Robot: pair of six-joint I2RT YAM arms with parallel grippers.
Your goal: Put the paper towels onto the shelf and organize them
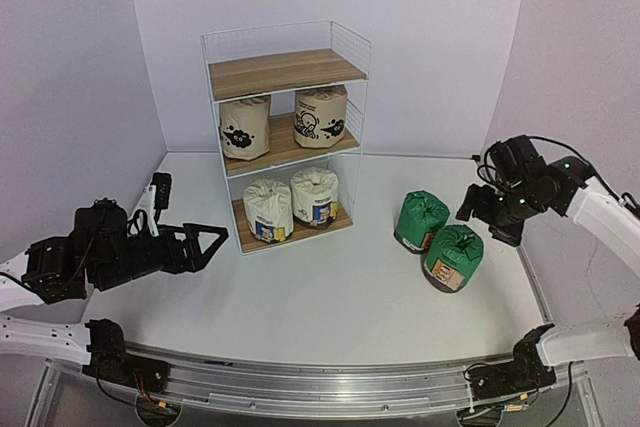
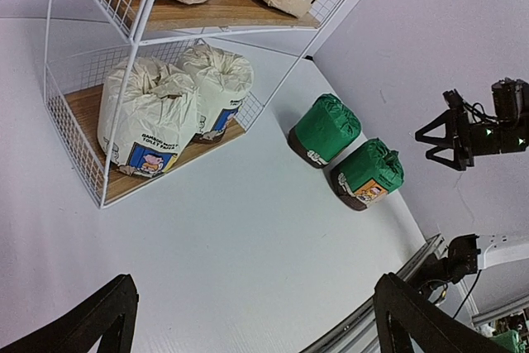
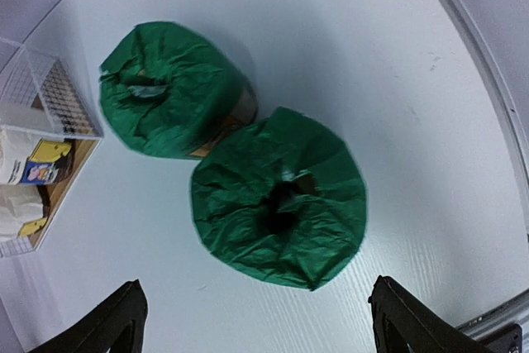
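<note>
Hovering over the two green rolls [image 3: 278,196] on the bench [image 1: 330,297] right of the shelf [image 1: 285,72], the right end effector [image 3: 256,295] is held spread for a grasp, the left end effector [image 1: 205,242] likewise spread, left of the shelf

Top overlooks the table [image 1: 330,287] — left wrist slants across it, right wrist sits close above green rolls [image 3: 277,196] all share.

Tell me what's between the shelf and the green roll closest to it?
Nothing but bare white table. The top view shows an open gap from the shelf to that green roll, and the left wrist view shows it too.
</note>
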